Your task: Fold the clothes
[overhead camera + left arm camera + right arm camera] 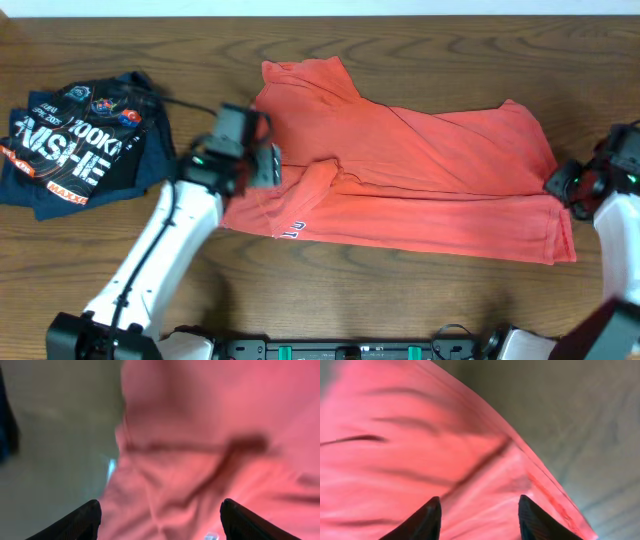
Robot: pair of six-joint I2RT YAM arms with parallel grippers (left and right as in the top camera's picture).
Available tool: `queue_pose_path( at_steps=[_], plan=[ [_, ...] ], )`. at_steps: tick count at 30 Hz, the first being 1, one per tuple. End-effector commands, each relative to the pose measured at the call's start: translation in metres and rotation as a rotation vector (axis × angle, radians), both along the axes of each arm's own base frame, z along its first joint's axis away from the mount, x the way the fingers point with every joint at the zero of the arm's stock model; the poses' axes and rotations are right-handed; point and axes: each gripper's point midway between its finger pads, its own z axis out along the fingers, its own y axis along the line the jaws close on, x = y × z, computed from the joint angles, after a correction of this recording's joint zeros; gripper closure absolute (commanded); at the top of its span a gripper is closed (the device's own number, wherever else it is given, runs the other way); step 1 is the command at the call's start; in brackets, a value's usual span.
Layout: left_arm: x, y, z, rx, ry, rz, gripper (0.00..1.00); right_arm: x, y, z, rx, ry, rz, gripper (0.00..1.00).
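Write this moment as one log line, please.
task: fold clothes | red T-shirt: creased, on table | left end effector: open, over shirt | right end effector: open, at shirt edge

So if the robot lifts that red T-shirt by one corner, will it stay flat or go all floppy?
Probably floppy: the red T-shirt already lies in soft wrinkles and folds, so it would likely droop from the lifted corner. It looks thin, so probably light. Pushed, it would likely bunch up rather than slide whole on the wooden table.
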Motion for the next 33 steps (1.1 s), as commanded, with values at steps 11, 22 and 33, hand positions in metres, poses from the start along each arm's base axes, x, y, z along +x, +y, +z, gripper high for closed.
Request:
queue_pose_path(
  at_steps=[11,22,33],
  plan=[
    [0.143,-0.007,-0.006,-0.170,-0.030,-0.158,0.16,0.013,0.060,0.036,0.087,-0.121,0.282,0.39],
    [0.202,-0.003,-0.084,-0.120,-0.045,-0.172,0.16,0.003,0.066,0.030,0.106,-0.077,0.294,0.38],
    [0.208,-0.002,-0.127,-0.097,-0.018,-0.161,0.18,0.000,0.067,0.028,0.114,-0.063,0.292,0.38]
  ],
)
